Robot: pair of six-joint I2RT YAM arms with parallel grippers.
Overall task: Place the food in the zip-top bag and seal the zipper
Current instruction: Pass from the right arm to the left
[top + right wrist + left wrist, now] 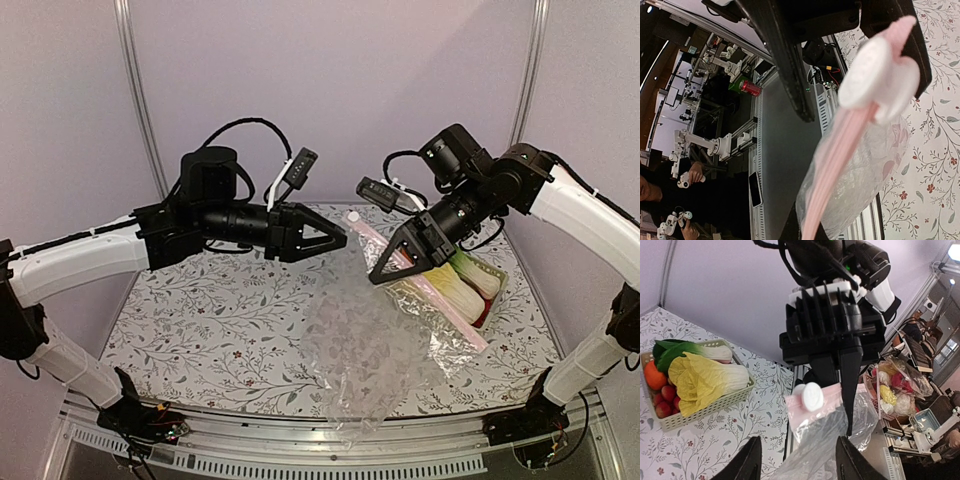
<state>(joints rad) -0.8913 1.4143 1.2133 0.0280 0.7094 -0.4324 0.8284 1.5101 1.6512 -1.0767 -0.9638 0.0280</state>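
My right gripper (397, 268) is shut on the zip-top bag (372, 345) at its pink zipper strip (850, 150) and holds it up, so the crinkly clear bag hangs down to the table. A white slider (813, 397) sits on the strip's end. My left gripper (335, 240) is open, facing the bag's mouth, its fingers (747, 462) on either side of the hanging plastic without gripping it. The food lies in a pale green basket (710, 407): napa cabbage (705, 377), orange (654, 375) and small red fruits (665, 402). In the top view the cabbage (470, 285) is behind the right gripper.
A green-leafed vegetable (675, 350) also lies in the basket. The basket (487, 318) stands at the table's right side, partly under the bag. The table's front edge and a metal rail (330, 450) are below the bag. Off the table there is a bin of other toys (895, 390).
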